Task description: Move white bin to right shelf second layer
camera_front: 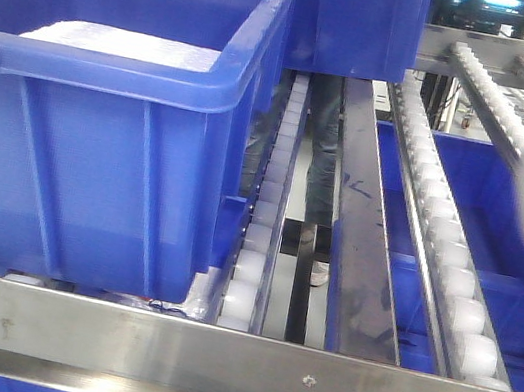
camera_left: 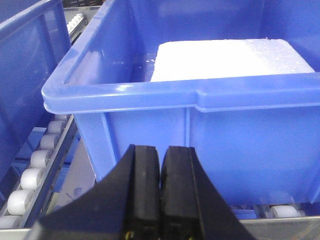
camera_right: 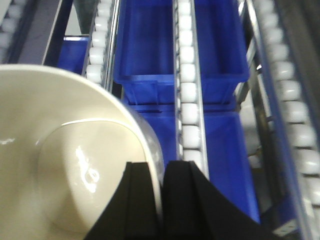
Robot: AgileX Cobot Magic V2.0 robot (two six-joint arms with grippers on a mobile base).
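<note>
My right hand (camera_right: 161, 200) is clamped on the white bin (camera_right: 65, 165) rim, carrying it over the roller rails (camera_right: 189, 85), not set down yet; left hand (camera_left: 160, 195) closed, empty.

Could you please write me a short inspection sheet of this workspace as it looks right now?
Surface: roller rack level with a steel front lip.
Job's things: white bin, its rim pinched by the right gripper, held above the roller rows.
Clutter: blue crate holding a white block; more blue crates below.
Grippers: left gripper shut, empty, facing the crate.
Cables: nothing seen.
Surroundings: a person's legs behind the rack.
</note>
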